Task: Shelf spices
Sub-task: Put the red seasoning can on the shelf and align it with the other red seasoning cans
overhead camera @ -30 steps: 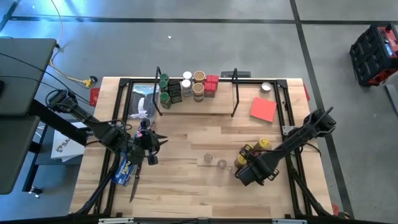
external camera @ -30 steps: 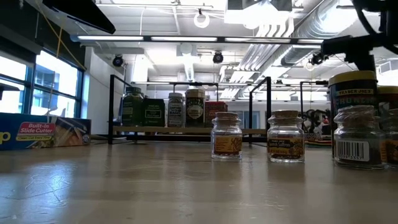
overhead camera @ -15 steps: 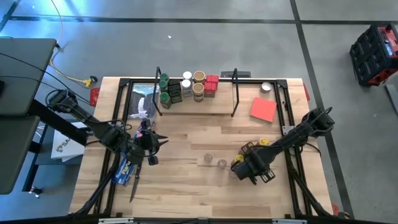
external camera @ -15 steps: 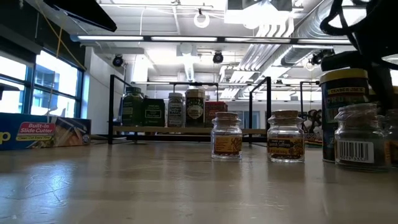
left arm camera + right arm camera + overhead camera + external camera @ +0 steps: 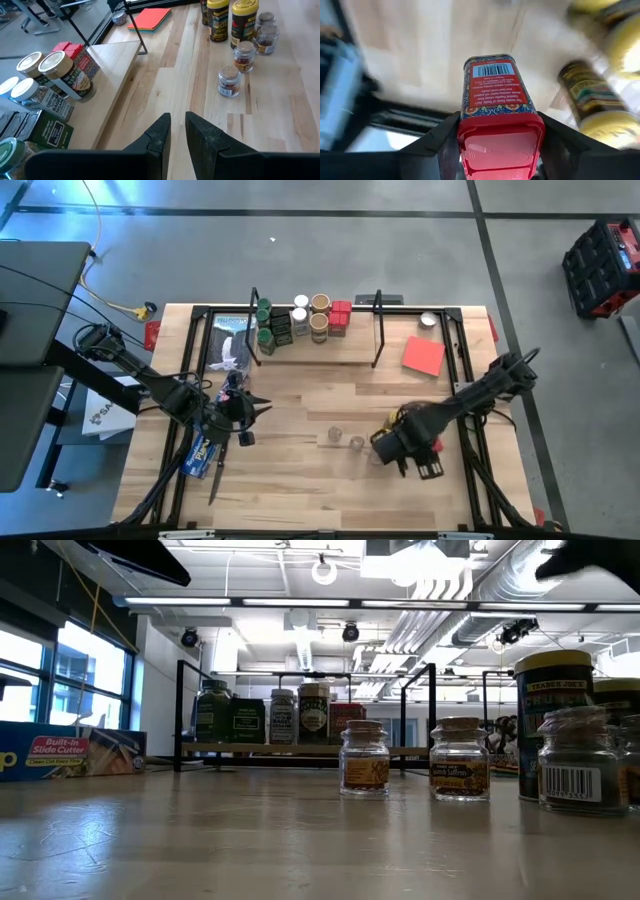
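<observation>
The shelf [image 5: 330, 348] stands at the table's far edge, and several spice jars and a red tin [image 5: 300, 320] rest on its wooden board [image 5: 117, 60]. Loose on the table are four tiny clear jars [image 5: 345, 441] [image 5: 364, 758] and yellow-lidded jars [image 5: 231, 20] [image 5: 553, 720]. My right gripper [image 5: 408, 448] [image 5: 499, 117] hovers over those yellow-lidded jars, shut on a red square tin [image 5: 495, 85]. My left gripper [image 5: 245, 418] [image 5: 177, 125] waits, slightly open, over the table's left half. My right gripper pinches the red tin at its red lid end [image 5: 500, 137] between the two fingers [image 5: 445, 137], one on each side. The barcode end [image 5: 492, 70] points away from the wrist toward the table. The low view shows no tin on the table, so it seems lifted clear.
A long blue plastic-wrap box [image 5: 205, 450] [image 5: 70, 755] lies at the left edge. A flat red card [image 5: 423, 355] and a small round tin [image 5: 428, 320] lie to the right of the shelf. Black frame rails [image 5: 462, 360] border the table. Bare wood shows in the middle.
My right gripper has moved a little toward the table's left and risen, turning at the wrist; in the low view it has left the space above the tall yellow-lidded jar. That jar now stands slightly further left in the low view.
</observation>
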`<state>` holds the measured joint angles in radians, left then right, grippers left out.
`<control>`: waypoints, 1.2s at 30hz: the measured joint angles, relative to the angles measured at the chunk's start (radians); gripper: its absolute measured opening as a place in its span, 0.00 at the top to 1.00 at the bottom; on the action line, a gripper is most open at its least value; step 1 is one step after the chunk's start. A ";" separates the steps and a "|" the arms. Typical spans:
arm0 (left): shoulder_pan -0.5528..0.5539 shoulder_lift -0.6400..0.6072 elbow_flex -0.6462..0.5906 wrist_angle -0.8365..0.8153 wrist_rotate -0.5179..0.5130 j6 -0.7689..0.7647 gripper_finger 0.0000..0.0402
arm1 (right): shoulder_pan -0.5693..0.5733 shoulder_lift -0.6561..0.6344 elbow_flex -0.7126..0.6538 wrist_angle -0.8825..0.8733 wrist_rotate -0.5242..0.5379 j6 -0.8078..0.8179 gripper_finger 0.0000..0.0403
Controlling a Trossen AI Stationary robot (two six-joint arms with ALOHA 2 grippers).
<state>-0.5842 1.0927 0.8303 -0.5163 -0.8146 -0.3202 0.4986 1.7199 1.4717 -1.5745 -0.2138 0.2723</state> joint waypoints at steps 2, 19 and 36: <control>0.000 0.000 0.000 -0.001 0.000 0.001 0.87 | -0.031 -0.001 0.106 0.000 0.009 0.044 0.49; 0.001 0.000 0.000 0.000 -0.003 0.009 0.87 | -0.596 0.308 0.602 0.012 0.343 -0.445 0.49; 0.001 0.000 0.000 0.006 -0.006 0.008 0.87 | -0.804 0.577 0.759 0.088 0.419 -0.652 0.49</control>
<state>-0.5831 1.0930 0.8303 -0.5101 -0.8211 -0.3120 -0.3049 2.2967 2.2307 -1.4860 0.2054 -0.3798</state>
